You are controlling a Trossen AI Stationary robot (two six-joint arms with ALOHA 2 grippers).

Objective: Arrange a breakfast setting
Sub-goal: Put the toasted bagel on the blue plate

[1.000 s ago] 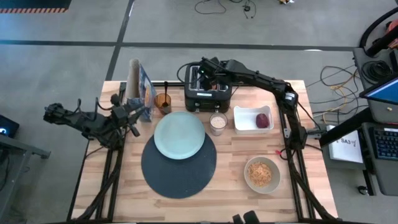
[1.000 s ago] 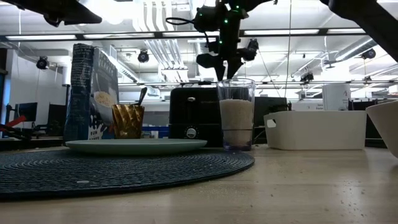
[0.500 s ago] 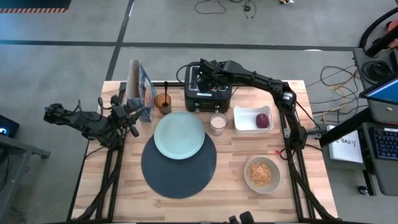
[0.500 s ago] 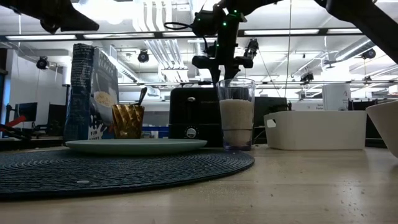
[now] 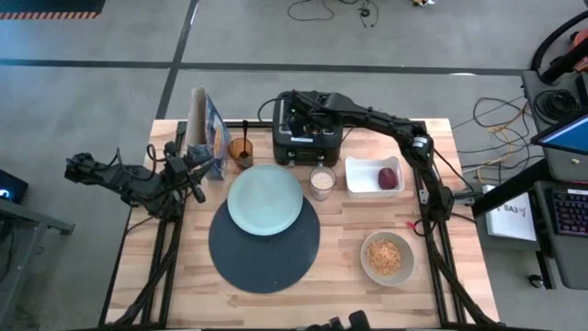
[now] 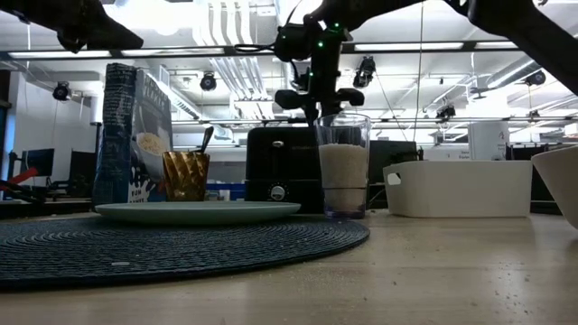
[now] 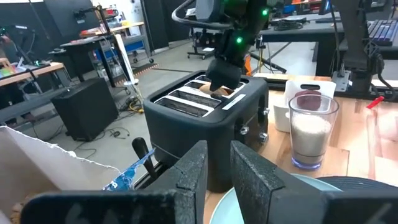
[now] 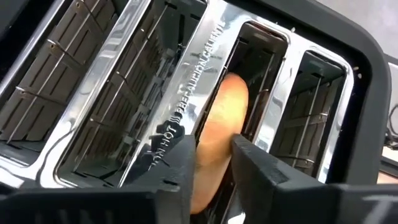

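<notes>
A black four-slot toaster [image 5: 308,138] stands at the table's far side, and a bagel [image 8: 221,134] stands on edge in one of its slots. My right gripper [image 5: 301,112] is above the toaster, its fingers down in that slot, shut on the bagel. A pale mint plate [image 5: 265,199] rests partly on the far part of the round dark-blue placemat [image 5: 265,246]. A glass of white grains stands by the plate. A dark-red fruit [image 5: 389,176] lies in a white tray [image 5: 363,176]. A beige bowl [image 5: 387,257] stands near right. My left gripper [image 7: 217,165] waits at the left, a narrow gap between its fingers. My right gripper pinches the bagel's upper part [image 8: 217,149] between its two fingers, one on each flat face. The fingers come from above, pointing down into the toaster slot. The bagel stands on edge, its lower part still down in the slot.
A cereal box [image 5: 207,133] and a gold cup [image 5: 241,152] with a spoon handle [image 6: 206,140] sticking out stand at the far left. The table's near left and near right corners are bare wood.
My right gripper has moved a little toward the table's left edge over the toaster and come down onto the slot with the bagel.
</notes>
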